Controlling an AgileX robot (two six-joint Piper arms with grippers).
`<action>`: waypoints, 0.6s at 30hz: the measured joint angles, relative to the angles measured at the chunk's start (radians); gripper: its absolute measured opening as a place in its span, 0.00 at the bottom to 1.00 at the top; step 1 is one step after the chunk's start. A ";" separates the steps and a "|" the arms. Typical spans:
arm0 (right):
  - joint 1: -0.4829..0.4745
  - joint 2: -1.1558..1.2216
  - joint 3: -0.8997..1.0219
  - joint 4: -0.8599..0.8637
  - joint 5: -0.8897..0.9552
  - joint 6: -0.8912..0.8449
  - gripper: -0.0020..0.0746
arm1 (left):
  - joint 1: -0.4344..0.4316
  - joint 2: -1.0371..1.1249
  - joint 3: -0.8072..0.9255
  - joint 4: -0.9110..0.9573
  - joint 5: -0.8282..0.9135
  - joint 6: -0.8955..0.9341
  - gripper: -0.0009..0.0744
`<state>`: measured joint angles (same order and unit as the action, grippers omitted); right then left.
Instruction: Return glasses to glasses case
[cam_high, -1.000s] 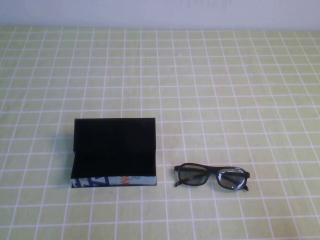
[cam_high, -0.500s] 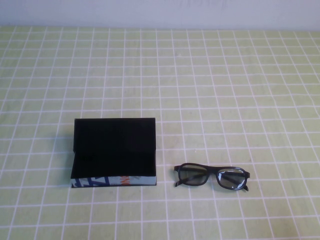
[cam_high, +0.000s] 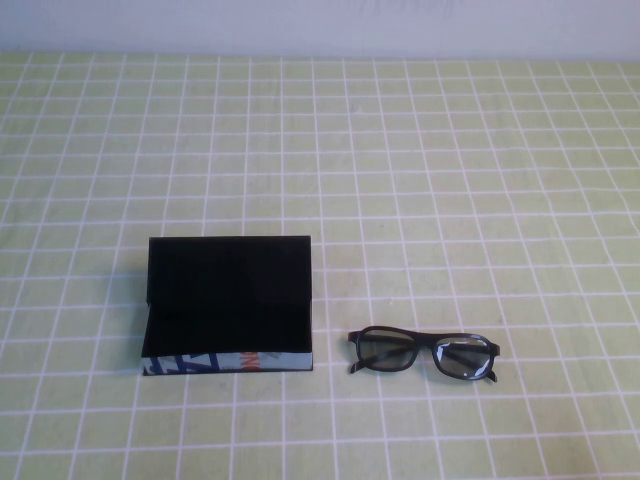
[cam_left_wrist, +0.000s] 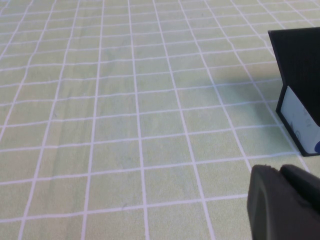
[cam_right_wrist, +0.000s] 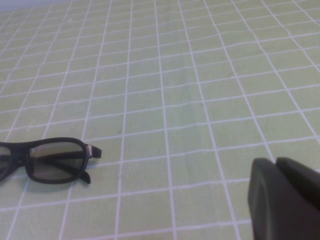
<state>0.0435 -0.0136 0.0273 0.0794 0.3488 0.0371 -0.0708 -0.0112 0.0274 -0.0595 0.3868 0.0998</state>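
Glasses (cam_high: 424, 352) lie folded on the worktop (cam_high: 450, 180), just right of the open case (cam_high: 229, 300). Right gripper (cam_right_wrist: 285, 200), fingers together, should spread, then pinch the frame's bridge. Left gripper (cam_left_wrist: 282, 202) waits near the case, fingers shut.

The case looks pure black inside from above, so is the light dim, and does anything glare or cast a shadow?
High view: light is even and soft; the case lining shows no detail, the glasses lenses catch a pale sheen. Left wrist view: a faint shadow lies beside the case, the left hand a dark blur at the edge. Right wrist view: the shut right hand is likewise blurred.
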 joint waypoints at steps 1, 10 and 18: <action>0.000 0.000 0.000 0.000 0.000 0.000 0.01 | 0.000 0.000 0.000 0.000 0.000 0.000 0.01; 0.000 0.000 0.000 0.000 0.000 0.000 0.01 | 0.000 0.000 0.000 0.000 0.000 0.000 0.01; 0.000 0.000 0.000 0.197 -0.005 0.000 0.01 | 0.000 0.000 0.000 0.000 0.000 0.000 0.01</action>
<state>0.0435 -0.0136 0.0273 0.2760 0.3439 0.0371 -0.0708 -0.0112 0.0274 -0.0595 0.3868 0.0998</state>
